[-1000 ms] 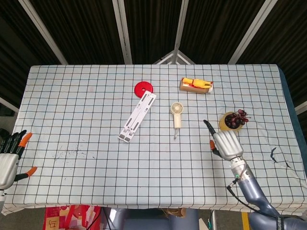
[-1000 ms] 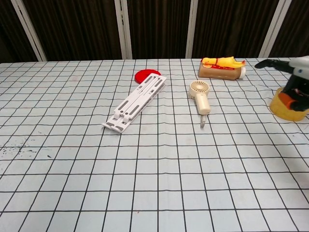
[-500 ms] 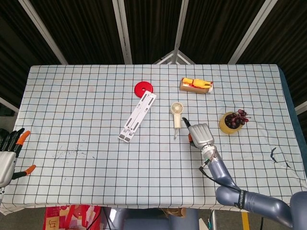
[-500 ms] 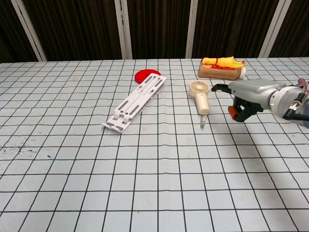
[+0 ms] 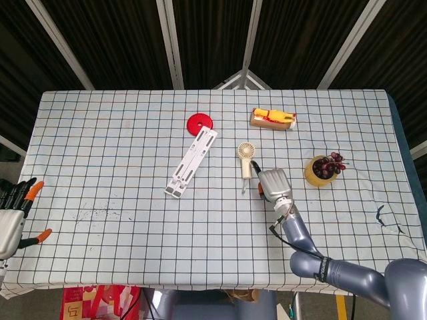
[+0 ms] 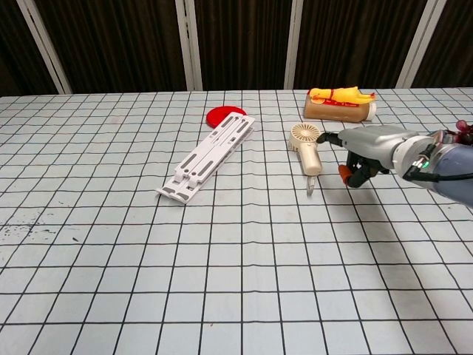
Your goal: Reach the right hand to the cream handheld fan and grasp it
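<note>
Fan: cream, flat, handle toward 6 o'clock.
Right hand: fingers spread, empty; we close around the handle.

The fan is a small cream handheld one — a round grilled head and a straight, slim handle. It lies flat on the checked cloth, near the middle of the table and a little toward the far side. Its head points to the far edge and its handle toward the near edge, slightly angled. A short loop or strap trails from the handle's end. In the chest view the grille faces up and toward the camera, so the fan rests on its back — nothing grips it.
</note>
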`<state>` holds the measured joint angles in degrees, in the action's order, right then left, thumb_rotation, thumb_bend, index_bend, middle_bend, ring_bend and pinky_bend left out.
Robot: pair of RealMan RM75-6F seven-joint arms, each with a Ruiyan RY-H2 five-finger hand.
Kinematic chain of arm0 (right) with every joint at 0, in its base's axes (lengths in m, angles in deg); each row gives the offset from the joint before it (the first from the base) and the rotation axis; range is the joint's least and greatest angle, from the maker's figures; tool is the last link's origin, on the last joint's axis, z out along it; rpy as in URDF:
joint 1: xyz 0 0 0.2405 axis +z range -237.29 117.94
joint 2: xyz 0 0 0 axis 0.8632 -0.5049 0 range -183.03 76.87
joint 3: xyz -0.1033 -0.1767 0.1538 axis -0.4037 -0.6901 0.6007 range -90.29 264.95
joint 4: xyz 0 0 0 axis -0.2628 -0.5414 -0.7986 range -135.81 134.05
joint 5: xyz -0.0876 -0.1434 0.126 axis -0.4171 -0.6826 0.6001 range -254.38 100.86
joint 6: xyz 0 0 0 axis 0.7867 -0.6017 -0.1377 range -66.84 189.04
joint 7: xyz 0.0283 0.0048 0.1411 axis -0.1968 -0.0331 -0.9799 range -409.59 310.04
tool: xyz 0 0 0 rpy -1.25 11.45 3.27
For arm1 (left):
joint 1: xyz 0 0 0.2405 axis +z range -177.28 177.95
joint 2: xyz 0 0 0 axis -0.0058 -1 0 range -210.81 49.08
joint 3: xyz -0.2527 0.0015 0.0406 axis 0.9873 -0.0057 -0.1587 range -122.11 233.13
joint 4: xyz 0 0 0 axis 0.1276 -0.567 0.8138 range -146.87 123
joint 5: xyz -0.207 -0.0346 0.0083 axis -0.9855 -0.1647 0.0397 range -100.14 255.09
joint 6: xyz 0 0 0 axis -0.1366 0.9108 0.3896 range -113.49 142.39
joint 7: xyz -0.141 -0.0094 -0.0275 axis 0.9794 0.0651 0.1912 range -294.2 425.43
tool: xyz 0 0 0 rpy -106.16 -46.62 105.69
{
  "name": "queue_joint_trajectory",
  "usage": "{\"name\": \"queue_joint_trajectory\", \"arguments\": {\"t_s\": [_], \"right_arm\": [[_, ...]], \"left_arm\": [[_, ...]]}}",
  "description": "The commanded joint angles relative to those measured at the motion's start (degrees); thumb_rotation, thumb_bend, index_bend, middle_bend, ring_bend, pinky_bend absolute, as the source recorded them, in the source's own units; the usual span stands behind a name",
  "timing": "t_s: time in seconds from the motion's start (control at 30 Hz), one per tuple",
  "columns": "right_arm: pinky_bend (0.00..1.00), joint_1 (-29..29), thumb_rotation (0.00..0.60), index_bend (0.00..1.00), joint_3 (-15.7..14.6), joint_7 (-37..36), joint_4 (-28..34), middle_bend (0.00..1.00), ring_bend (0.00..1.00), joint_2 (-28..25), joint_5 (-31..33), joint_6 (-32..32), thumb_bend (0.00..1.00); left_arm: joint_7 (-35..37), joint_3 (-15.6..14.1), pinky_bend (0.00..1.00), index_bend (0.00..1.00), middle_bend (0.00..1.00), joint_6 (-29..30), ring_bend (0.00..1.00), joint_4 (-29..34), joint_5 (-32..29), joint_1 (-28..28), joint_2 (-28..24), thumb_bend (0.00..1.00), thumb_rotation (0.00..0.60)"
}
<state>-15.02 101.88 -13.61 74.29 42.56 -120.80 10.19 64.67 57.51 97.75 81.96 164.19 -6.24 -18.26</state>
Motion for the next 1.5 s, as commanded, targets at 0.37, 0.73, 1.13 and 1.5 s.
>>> {"name": "queue_joint_trajectory", "arguments": {"t_s": [0.37, 0.73, 1.13, 1.5], "right_arm": [[0.78, 1.5, 0.600, 0.00, -0.4, -1.3, -1.8, 0.85, 0.92, 1.1, 1.5, -0.1, 0.71], [0.78, 2.8, 0.600, 0.00, -0.7, -1.9, -2.3, 0.85, 0.92, 2.1, 2.5, -0.3, 0.71], [0.78, 3.5, 0.600, 0.00, -1.1, -1.4, -2.3, 0.85, 0.92, 2.1, 4.0, -0.7, 0.71], [0.78, 3.7, 0.600, 0.00, -1.9, -1.7, -3.7, 0.85, 0.92, 3.3, 3.9, -0.8, 0.72]], "left_arm": [[0.0, 0.3, 0.00, 0.00, 0.00, -0.5, 0.00, 0.1, -0.6, -0.4, 0.1, 0.03, 0.600], [0.1, 0.3, 0.00, 0.00, 0.00, -0.4, 0.00, 0.1, -0.7, -0.5, 0.1, 0.03, 0.600], [0.3, 0.2, 0.00, 0.00, 0.00, -0.4, 0.00, 0.2, -0.7, -0.5, 0.0, 0.03, 0.600], [0.1, -0.1, 0.00, 0.00, 0.00, -0.7, 0.00, 0.5, -0.6, -0.6, 0.0, 0.03, 0.600]]}}
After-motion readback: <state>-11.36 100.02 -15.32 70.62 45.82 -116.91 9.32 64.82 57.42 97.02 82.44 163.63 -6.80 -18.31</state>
